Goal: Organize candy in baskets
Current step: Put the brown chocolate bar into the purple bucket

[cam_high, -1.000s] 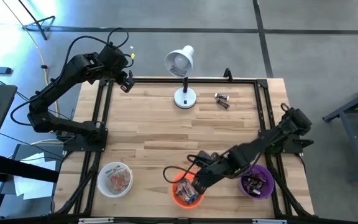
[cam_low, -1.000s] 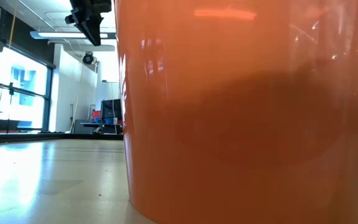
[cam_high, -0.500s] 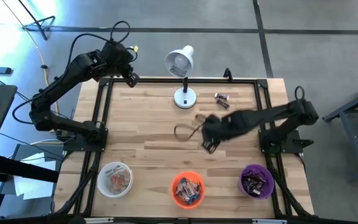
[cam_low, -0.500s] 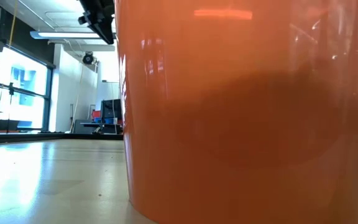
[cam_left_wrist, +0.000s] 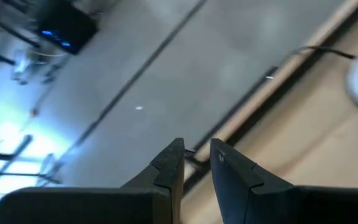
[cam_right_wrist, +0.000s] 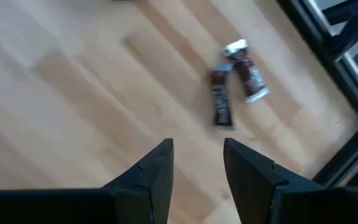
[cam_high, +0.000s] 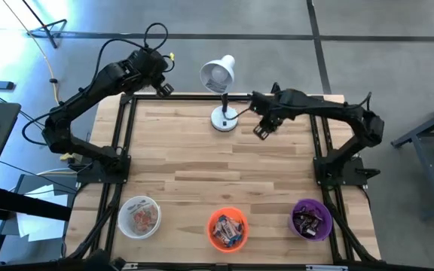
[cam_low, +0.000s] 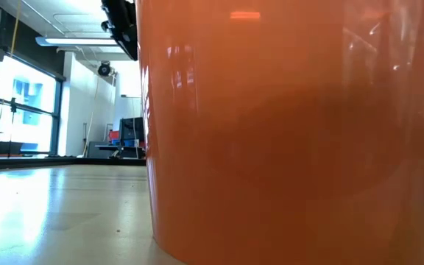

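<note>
Candy mostly sorted into 3 baskets; I see 2 brown candies (cam_right_wrist: 235, 78) left on worktop (cam_high: 202, 165). Right end effector (cam_right_wrist: 194, 162) above them, released, empty. Left end effector (cam_left_wrist: 194, 158) nearly clenched, empty.

Robotics lab/workshop: wood bench (cam_high: 202, 162) in black frame on grey concrete floor (cam_high: 277, 45), big windows (cam_low: 20, 110), ceiling strip lights (cam_low: 87, 42), equipment carts (cam_low: 127, 136).

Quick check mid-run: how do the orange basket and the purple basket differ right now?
The orange basket sits at the middle of the near edge; the purple basket is toward the right corner. The orange one holds mixed blue and orange-red wrapped candy; the purple one holds dark brown ones. Both are round, similar in size, and away from both grippers.
</note>
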Motion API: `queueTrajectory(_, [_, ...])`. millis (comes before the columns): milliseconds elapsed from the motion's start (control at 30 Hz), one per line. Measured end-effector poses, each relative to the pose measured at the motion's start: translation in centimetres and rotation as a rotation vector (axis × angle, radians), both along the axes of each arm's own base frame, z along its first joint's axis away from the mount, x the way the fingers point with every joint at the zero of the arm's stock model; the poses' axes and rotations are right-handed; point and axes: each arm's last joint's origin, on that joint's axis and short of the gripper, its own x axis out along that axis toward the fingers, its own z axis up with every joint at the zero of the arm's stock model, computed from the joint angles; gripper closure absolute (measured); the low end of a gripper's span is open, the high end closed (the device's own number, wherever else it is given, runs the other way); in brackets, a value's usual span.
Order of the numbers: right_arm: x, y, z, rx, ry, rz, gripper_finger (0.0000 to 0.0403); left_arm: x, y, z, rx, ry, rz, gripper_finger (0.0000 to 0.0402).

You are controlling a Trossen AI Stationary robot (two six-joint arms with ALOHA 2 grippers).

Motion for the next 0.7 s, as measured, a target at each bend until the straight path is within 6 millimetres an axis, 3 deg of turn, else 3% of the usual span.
queueTrajectory(133, [-1.3,-2.5,-2.1,0.034,0.025,0.025,0.0269,0.0,0.6,0.1,0.051,0.028,0.017,0.0337])
queueTrajectory(333, [-3.2,-4.6,-5.7,0.157,-0.020,0.044,0.0262,0.2,1.1,0.7,0.089,-0.040,0.005,0.0337])
queueTrajectory(700, [-5.3,-7.1,-8.7,0.089,-0.026,0.156,0.0221,0.4,1.5,1.2,0.130,-0.120,0.025,0.0337])
